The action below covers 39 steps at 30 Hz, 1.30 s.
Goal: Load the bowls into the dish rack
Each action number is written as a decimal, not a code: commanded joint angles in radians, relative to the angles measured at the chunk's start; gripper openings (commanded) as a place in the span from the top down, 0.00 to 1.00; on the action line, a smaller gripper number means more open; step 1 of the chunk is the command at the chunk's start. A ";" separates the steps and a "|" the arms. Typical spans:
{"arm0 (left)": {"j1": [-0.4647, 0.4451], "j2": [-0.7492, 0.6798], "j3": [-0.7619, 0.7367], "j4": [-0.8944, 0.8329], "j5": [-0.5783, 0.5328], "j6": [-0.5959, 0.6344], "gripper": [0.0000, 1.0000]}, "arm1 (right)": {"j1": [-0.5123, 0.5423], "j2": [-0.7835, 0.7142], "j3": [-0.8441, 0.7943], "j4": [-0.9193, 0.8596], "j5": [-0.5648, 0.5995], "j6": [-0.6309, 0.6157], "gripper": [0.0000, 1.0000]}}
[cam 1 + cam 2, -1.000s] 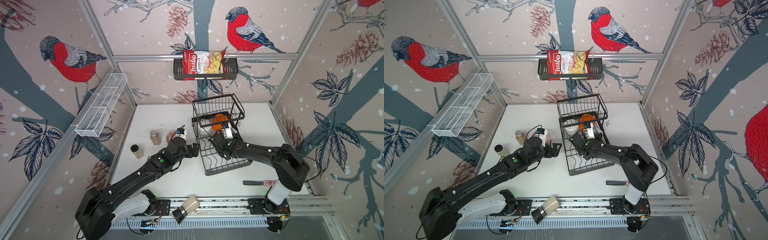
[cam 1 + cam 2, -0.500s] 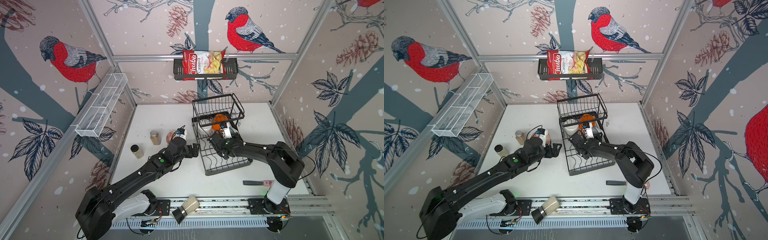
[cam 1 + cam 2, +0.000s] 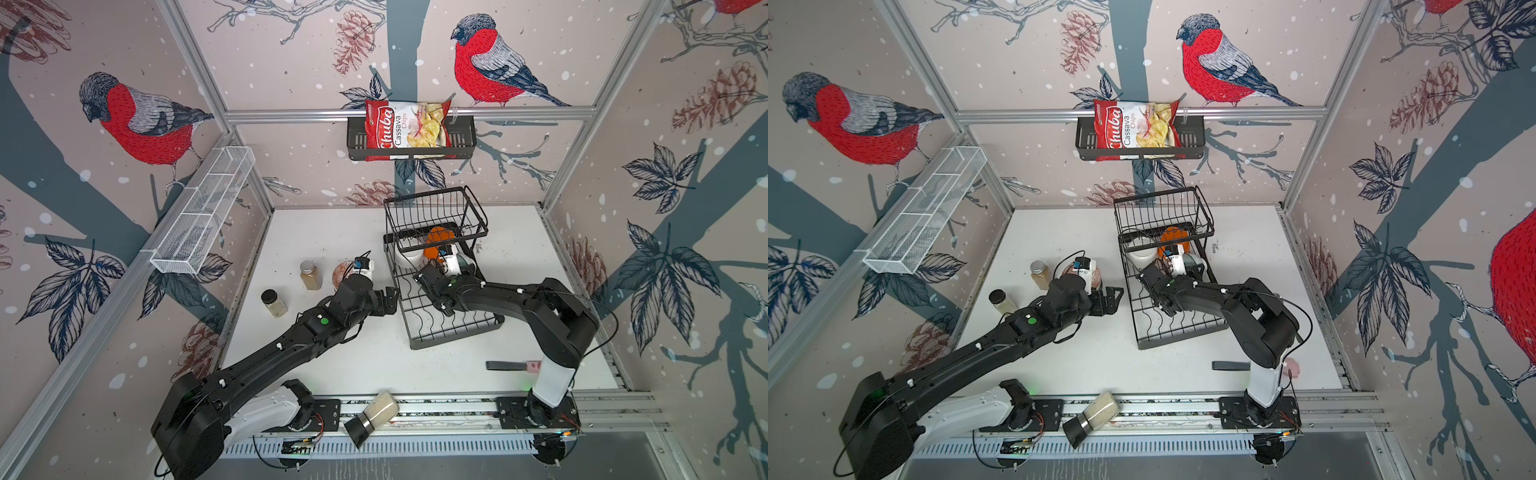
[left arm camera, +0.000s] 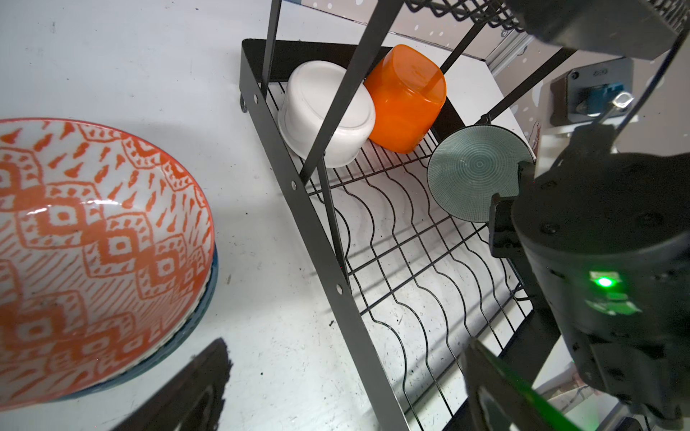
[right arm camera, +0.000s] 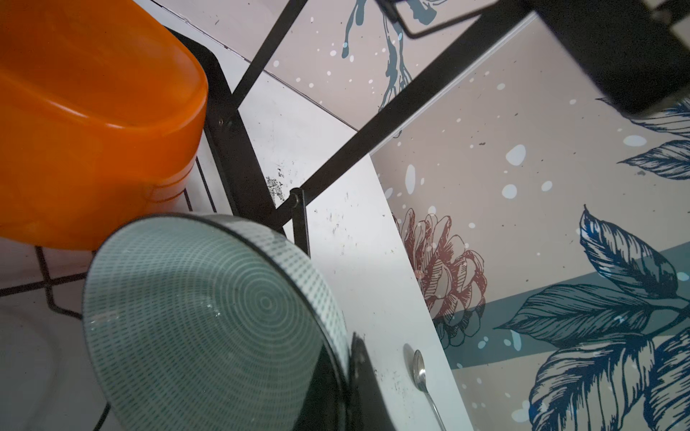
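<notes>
The black wire dish rack [image 3: 453,328] [image 3: 1177,328] stands mid-table in both top views. A white bowl [image 4: 325,115] and an orange bowl [image 4: 407,100] lie tipped at its far end. My right gripper [image 5: 349,377] is shut on the rim of a teal bowl [image 5: 209,321] [image 4: 470,171], holding it on edge inside the rack beside the orange bowl [image 5: 93,123]. My left gripper [image 4: 347,388] is open and empty, just outside the rack's left side. An orange-red patterned bowl [image 4: 93,242] [image 3: 341,272] sits on a blue one on the table next to it.
Two spice jars [image 3: 311,274] [image 3: 274,302] stand left of the bowls, and another jar [image 3: 374,415] lies on the front rail. A dark-handled tool [image 3: 513,365] lies front right, a spoon [image 5: 422,369] right of the rack. The chips basket [image 3: 409,133] and white mesh shelf [image 3: 203,216] hang on the walls.
The right arm's elbow has swung a little to the left while its gripper keeps the teal bowl in the rack. The left arm has not moved.
</notes>
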 commanded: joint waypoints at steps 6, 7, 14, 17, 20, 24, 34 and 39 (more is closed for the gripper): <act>-0.002 0.000 0.001 0.023 -0.002 0.001 0.04 | -0.004 0.021 0.034 0.017 0.095 0.040 1.00; -0.001 0.000 0.002 0.023 -0.002 0.002 0.04 | -0.004 0.026 0.039 0.005 0.098 0.055 1.00; -0.001 0.000 0.002 0.022 -0.002 0.003 0.04 | -0.008 0.064 0.059 -0.027 0.110 0.118 1.00; 0.000 -0.002 0.006 0.017 -0.004 0.002 0.04 | -0.010 0.077 0.061 -0.029 0.104 0.131 1.00; -0.002 -0.003 0.006 0.013 -0.005 0.002 0.04 | -0.011 0.083 0.059 -0.012 0.086 0.130 1.00; 0.000 -0.010 0.008 0.007 -0.008 0.001 0.04 | -0.011 0.095 0.059 0.019 0.062 0.110 1.00; -0.001 -0.019 0.007 -0.007 -0.019 -0.002 0.04 | -0.010 0.139 0.092 -0.005 0.072 0.139 1.00; -0.001 -0.016 0.006 -0.007 -0.021 -0.002 0.04 | -0.007 0.153 0.100 -0.006 0.057 0.138 1.00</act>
